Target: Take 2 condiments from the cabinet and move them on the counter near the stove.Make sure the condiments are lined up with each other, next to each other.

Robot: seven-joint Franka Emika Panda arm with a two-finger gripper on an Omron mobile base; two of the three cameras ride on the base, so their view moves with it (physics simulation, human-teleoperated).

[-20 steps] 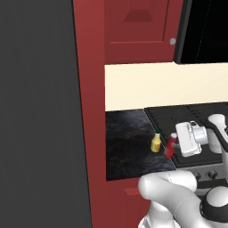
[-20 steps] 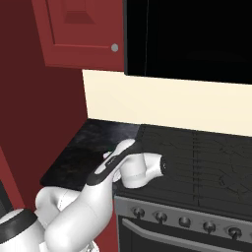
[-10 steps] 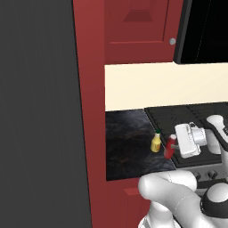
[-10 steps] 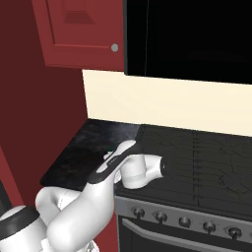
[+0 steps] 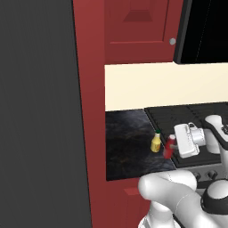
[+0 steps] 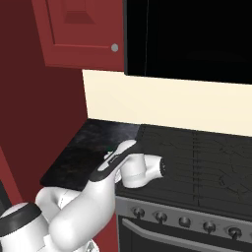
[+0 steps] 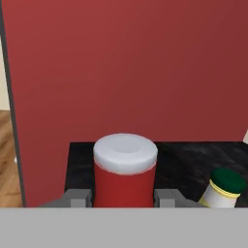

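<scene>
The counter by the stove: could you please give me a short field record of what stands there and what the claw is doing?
counter: black marble-like worktop, left of the stove
yellow bottle: upright on the counter, dark green cap, free of the claw
red bottle: slim, white cap, upright, between the claw's fingers, beside the yellow bottle
claw: shut on the red bottle, low over the counter's edge by the stove
cabinet: dark red door above, closed in view
left to do: release the red bottle next to the yellow bottle

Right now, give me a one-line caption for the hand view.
Gripper shut on the red bottle, white cap up, over the black counter, with the yellow bottle to one side.
</scene>
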